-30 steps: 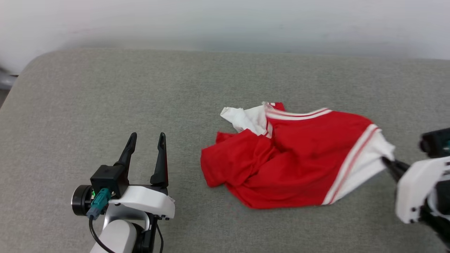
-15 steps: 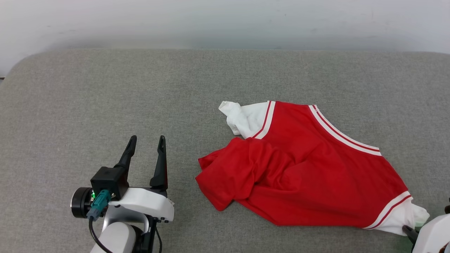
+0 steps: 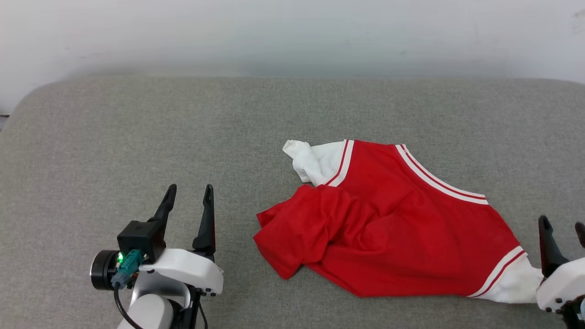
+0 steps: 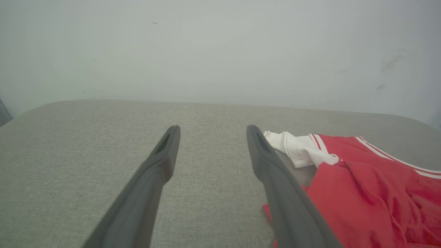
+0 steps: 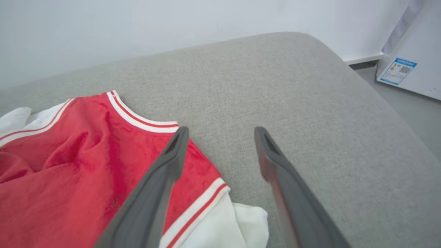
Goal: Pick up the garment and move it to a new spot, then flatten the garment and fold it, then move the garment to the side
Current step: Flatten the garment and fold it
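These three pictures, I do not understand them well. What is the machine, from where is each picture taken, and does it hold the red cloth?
The machine is a robot with two arms, each ending in a gripper with two long dark fingers. One picture looks down from its head. There the left gripper is at the lower left and the right gripper at the lower right. The other two pictures come from cameras on the wrists, each looking along that arm's own fingers.

On the grey cushioned surface lies the garment, a red shirt with white sleeves, still crumpled. Both grippers are open and hold nothing. The right one is beside the near white sleeve; whether it touches it I cannot tell.
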### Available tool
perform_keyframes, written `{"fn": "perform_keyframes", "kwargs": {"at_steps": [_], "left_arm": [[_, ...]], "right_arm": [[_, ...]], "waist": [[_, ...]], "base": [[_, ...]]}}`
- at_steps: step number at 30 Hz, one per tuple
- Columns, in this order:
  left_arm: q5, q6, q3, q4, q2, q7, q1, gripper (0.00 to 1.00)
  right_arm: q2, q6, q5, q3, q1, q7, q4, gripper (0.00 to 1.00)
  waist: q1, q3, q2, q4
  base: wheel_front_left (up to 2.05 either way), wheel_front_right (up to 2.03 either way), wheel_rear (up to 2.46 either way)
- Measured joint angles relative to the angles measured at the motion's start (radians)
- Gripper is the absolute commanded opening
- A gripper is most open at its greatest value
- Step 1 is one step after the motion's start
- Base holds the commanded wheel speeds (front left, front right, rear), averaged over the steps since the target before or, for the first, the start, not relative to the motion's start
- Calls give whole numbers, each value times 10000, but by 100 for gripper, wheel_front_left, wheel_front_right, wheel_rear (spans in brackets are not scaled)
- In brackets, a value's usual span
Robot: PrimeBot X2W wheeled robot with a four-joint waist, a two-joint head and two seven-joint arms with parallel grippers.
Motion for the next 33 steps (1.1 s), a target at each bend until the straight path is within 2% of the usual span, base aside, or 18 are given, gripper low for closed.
{"fn": "perform_keyframes", "kwargs": {"at_steps": [7,13,17,22,26,33], "left_arm": [[-387,-65,21,151,61,443,221,100],[-635,-314,-107,94,211,1104,210,100],[-667,-520,-267,35,445,1908,-343,100],[-805,-1016,-637,107,497,3195,-1797,100],[-1057,-1678,-1158,564,368,4518,-3216,100],[-1398,-2385,-1724,2042,236,6684,-5619,100]], "right_arm": [[249,0,-848,963,248,-1490,-972,100],[345,0,-782,1728,686,-1755,-1615,100],[351,0,-470,2182,893,-1745,-1824,100],[353,0,-267,2477,841,-1802,-1881,100],[357,0,-92,2690,639,-1887,-1801,100],[359,0,84,3039,-65,-2280,-1488,100]], "waist": [[-1,-437,0,-15],[-1,-675,0,-4],[-1,-634,0,-69],[-1,-329,0,-253],[-1,24,0,-484],[0,811,0,-1116]], "base": [[0,0,0],[0,0,0],[0,0,0],[0,0,0],[0,0,0],[0,0,0]]}}
